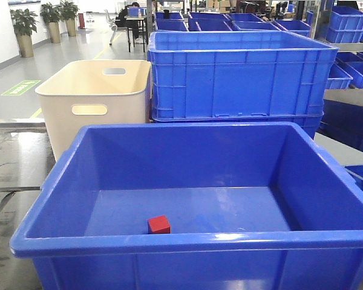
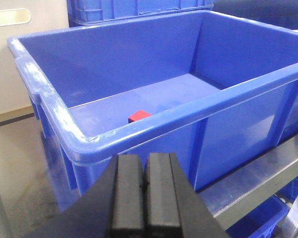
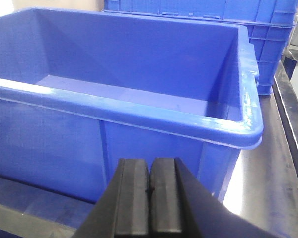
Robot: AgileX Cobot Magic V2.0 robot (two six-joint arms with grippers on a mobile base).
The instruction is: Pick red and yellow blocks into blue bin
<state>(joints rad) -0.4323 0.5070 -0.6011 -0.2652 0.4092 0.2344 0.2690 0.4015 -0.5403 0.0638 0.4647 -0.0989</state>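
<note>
The large blue bin (image 1: 193,241) stands right in front of me; its rim also shows in the left wrist view (image 2: 154,126) and the right wrist view (image 3: 139,116). The red cube (image 1: 158,225) lies on the bin's floor by the near wall, also showing in the left wrist view (image 2: 138,116). The yellow brick is out of view. My left gripper (image 2: 144,186) is shut and empty, raised outside the bin's near left wall. My right gripper (image 3: 150,191) is shut and empty, raised outside the bin's near right corner.
A cream tub (image 1: 94,99) with handle cut-outs stands behind the bin at the left. Stacked ribbed blue crates (image 1: 239,75) stand behind it at the right, with more crates at the far right. A metal shelf edge (image 2: 258,183) runs below the bin.
</note>
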